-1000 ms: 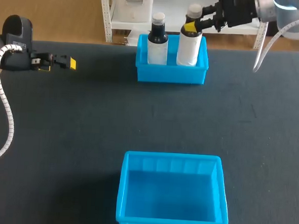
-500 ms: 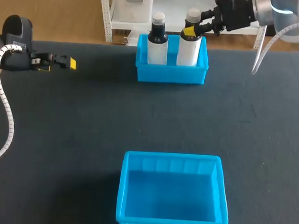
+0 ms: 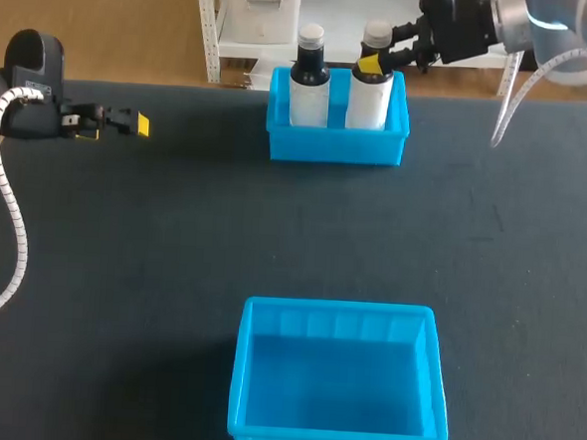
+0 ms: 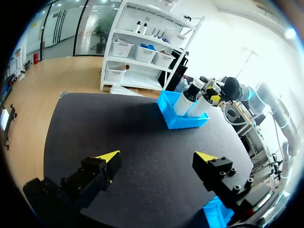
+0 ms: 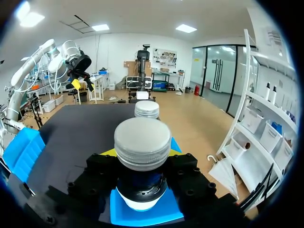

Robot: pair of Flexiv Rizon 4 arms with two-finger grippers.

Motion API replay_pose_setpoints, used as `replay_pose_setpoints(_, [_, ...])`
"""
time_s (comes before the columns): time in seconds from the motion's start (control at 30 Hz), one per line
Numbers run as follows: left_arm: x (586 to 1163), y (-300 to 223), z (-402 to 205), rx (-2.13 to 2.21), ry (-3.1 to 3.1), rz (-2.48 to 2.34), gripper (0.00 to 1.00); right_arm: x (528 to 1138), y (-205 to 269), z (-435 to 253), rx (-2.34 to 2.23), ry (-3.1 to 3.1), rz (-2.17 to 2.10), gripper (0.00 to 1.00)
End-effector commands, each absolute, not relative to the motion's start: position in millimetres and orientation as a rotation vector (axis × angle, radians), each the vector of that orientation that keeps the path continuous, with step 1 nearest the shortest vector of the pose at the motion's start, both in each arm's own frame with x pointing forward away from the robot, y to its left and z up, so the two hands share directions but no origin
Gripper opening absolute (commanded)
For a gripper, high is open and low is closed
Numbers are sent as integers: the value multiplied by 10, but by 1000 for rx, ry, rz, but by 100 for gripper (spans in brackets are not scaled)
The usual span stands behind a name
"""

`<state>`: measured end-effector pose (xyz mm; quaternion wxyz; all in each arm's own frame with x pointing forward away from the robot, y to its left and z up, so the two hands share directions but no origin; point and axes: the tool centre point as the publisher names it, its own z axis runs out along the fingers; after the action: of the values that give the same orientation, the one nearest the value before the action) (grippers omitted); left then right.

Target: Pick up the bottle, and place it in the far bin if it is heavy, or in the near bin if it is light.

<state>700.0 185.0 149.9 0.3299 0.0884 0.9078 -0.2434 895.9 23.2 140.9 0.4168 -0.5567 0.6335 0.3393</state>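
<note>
The right gripper (image 3: 375, 59) has sunk a little over the last second, carrying the bottle (image 3: 369, 100) lower into the far bin (image 3: 336, 148); nothing else has shifted. Its fingers pinch the bottle's neck just under the grey cap. The bottle stands upright in the bin's right half, its base seemingly at or near the floor — the bin wall hides the contact. So the placing step looks nearly done, the bottle apparently judged heavy. The next move calls for letting go and lifting straight up. A second bottle (image 3: 309, 86) stands just beside it in the same bin — any sideways swing could knock it. The near bin (image 3: 340, 313) sits well apart, toward the robot. The left gripper (image 3: 130, 122) hangs spread and unladen over the table's (image 3: 121, 269) far left part.
</note>
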Motion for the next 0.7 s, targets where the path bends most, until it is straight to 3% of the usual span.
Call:
replay_pose_setpoints(0.03, [7000,1850,1499,231,2375,-637,100,9001,220,1410,-1398,1589,859,0])
replay_pose_setpoints(0.7, [7000,1850,1499,231,2375,-637,100,9063,218,1309,-1402,1598,872,0])
